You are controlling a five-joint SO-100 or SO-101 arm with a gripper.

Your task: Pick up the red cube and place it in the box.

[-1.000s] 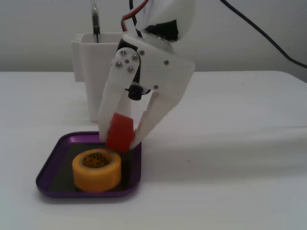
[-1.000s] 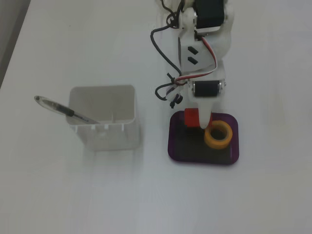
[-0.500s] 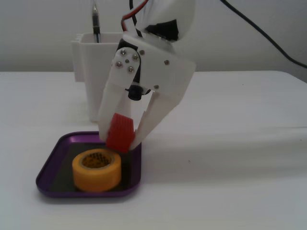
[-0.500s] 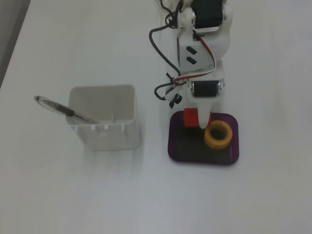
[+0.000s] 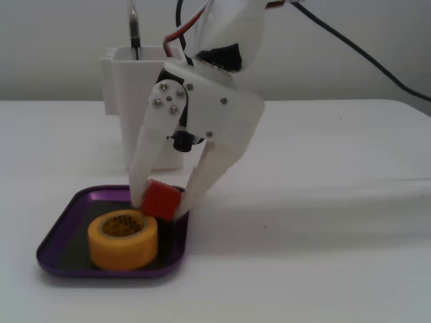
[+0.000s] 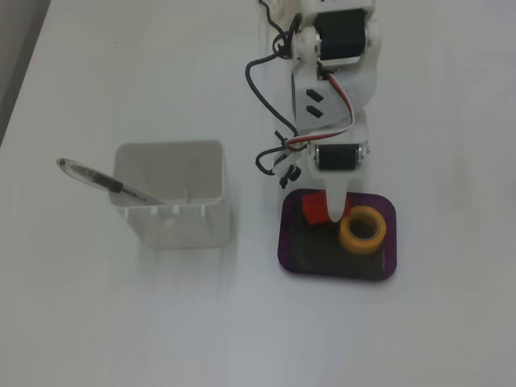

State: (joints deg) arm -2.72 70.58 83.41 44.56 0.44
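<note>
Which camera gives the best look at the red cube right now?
The side-on fixed view: the red cube shows almost whole between the fingers of the gripper, over the purple box. In the fixed view from above, the cube is a small red patch partly hidden under the arm.

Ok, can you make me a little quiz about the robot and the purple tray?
1. True or false: the yellow tape roll lies inside the box.
2. What does the end effector hold? A) a pen B) the red cube C) nothing
3. What leans out of the white container?

Key: 1 true. 2 B. 3 a pen.
</note>
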